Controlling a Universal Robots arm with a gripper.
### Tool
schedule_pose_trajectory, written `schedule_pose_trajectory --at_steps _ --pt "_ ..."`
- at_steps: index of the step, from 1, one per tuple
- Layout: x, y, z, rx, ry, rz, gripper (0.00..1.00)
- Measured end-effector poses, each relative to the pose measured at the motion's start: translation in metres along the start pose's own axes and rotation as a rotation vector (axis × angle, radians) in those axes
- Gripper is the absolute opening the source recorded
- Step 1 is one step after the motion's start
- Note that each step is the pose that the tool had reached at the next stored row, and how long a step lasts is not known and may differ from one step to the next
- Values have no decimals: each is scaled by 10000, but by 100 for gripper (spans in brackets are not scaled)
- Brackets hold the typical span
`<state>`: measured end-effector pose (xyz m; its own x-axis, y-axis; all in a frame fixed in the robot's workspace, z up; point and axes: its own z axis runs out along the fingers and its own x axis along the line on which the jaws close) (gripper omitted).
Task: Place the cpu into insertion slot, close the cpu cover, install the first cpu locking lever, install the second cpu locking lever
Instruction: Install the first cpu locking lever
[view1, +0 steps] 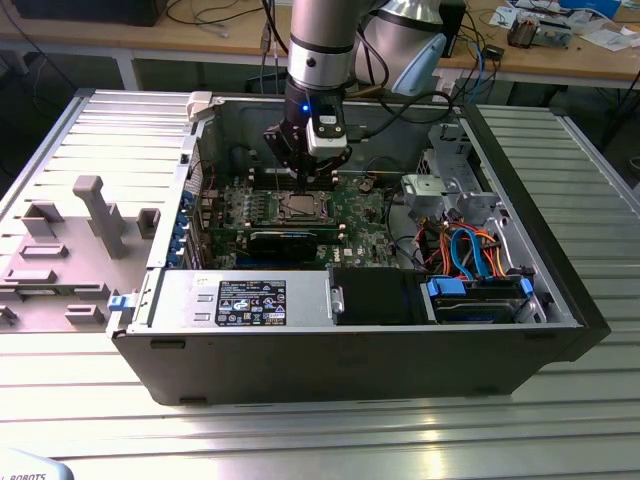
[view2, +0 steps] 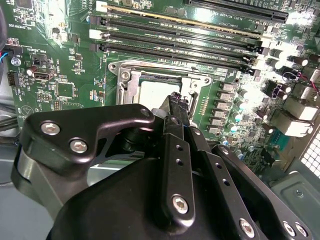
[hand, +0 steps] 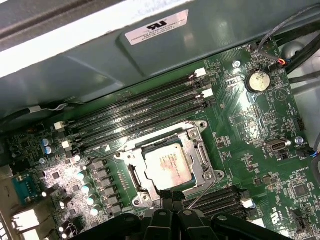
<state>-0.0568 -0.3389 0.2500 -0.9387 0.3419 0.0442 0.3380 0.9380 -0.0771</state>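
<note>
The cpu (hand: 167, 166) lies in the insertion slot (hand: 131, 176), framed by the cpu cover (hand: 200, 145), thin, stiff and light. The hand (view2: 176, 100) hovers at its edge, seemingly clenched empty; push flat metal, never pins.

The cpu (hand: 169, 166) had a matt silvery metal top; the cpu cover (hand: 200, 150) was shiny metal; the circuit board (hand: 260, 130) looked glossy green.

Green circuit board (hand: 250, 130), black memory slots (hand: 145, 107), silvery-grey cpu (hand: 167, 165), silver cpu cover (hand: 200, 150), black gripper (view2: 176, 102), grey case (view1: 350, 350), orange and blue cables (view1: 470, 250).
</note>
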Motion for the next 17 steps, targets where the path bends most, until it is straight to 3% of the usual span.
schedule_pose_trajectory --at_steps 17 --pt "0 0 0 7 -12 -159 11"
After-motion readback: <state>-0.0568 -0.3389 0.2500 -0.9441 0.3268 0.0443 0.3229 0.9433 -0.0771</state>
